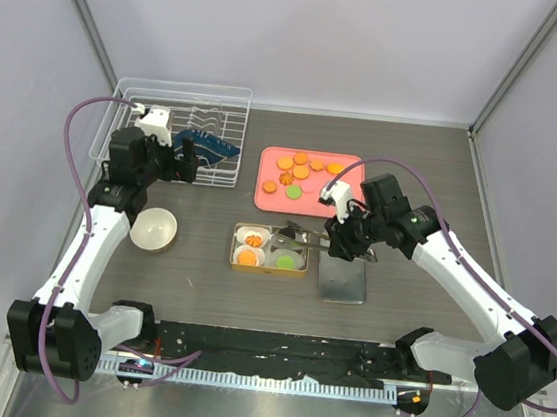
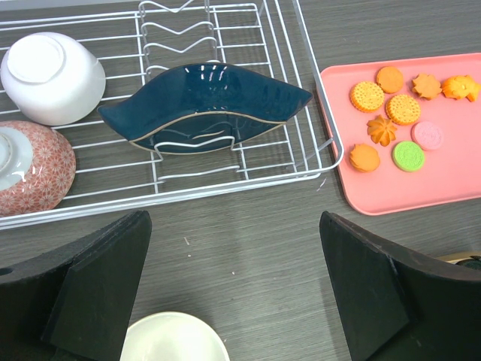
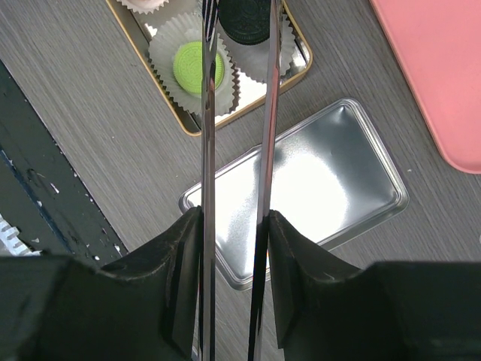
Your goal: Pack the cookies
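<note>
Steel tongs (image 3: pixel 207 150) are clamped in the right gripper (image 3: pixel 233 218): its jaws are pressed together on the tongs' two blades, which still stand a little apart from each other. The blades reach out over the silver lid (image 3: pixel 316 180) lying on the table (image 2: pixel 248 248) and end above the gold tin (image 1: pixel 267 272). A black cookie (image 3: pixel 244 16) sits in a white paper cup (image 3: pixel 169 53)-style liner between the two blade ends; whether the blades touch it cannot be told. Just beside it a green cookie (image 3: pixel 188 66) lies in its own cup, with one blade passing over it. From above, the tin's two left cups each show an orange cookie.

The rest of the cookies (image 2: pixel 403 109) lie loose on the pink tray (image 2: pixel 451 180), beyond the tin: mostly orange, with one pale pink (image 2: pixel 427 135) and one green (image 2: pixel 408 156) near the tray's front edge.

The left gripper (image 2: pixel 237 293) hangs above bare table, its jaws spread wide with nothing between them and touching nothing. Ahead of it stands the wire dish rack (image 2: pixel 248 162), holding a blue dish (image 2: pixel 203 105) and two upturned bowls. A white bowl (image 2: pixel 173 342) sits on the table under the left jaw's near side, well apart from the tray.
</note>
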`<action>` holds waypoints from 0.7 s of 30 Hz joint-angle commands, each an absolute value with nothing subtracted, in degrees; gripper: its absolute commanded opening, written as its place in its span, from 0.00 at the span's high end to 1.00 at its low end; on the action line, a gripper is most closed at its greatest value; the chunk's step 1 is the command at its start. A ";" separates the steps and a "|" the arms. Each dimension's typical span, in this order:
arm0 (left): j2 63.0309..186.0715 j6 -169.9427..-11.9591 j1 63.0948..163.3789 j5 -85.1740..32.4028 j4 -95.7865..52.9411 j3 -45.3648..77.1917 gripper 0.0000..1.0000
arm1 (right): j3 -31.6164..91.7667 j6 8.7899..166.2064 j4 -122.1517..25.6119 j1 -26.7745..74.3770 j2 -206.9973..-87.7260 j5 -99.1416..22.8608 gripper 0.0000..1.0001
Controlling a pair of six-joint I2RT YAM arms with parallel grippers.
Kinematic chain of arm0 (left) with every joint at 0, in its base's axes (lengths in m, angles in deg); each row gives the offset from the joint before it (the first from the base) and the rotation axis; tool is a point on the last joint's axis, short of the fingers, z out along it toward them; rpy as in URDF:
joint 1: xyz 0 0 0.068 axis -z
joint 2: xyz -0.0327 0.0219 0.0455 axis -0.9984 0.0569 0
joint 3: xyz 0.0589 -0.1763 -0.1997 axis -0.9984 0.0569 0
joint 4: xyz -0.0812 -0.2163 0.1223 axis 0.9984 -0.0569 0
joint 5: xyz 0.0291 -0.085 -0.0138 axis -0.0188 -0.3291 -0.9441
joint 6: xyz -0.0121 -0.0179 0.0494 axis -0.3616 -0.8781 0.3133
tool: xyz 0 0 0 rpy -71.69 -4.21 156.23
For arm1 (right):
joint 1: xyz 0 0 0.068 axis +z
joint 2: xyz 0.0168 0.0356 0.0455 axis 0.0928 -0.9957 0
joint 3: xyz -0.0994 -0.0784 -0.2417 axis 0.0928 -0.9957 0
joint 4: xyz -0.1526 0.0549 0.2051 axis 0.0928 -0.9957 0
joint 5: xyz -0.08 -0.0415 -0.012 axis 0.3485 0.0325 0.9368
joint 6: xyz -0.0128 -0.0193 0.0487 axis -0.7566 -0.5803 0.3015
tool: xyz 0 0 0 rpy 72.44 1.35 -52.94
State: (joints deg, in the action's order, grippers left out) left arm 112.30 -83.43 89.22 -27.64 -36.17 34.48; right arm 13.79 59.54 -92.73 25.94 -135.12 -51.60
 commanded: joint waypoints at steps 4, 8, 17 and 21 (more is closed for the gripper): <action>112.25 -83.33 88.93 -28.41 -33.99 33.59 0.00 | 13.68 58.71 -90.48 26.40 -133.78 -51.42 0.57; 112.34 -83.33 88.93 -28.41 -33.99 33.59 0.00 | 13.50 58.71 -90.48 26.49 -133.78 -51.33 0.55; 112.34 -83.24 88.93 -28.32 -33.99 33.68 0.00 | 13.50 58.71 -90.48 26.58 -133.17 -51.42 0.55; 112.16 -83.24 88.93 -28.32 -34.07 33.68 0.00 | 13.77 58.71 -90.83 26.67 -132.82 -51.42 0.55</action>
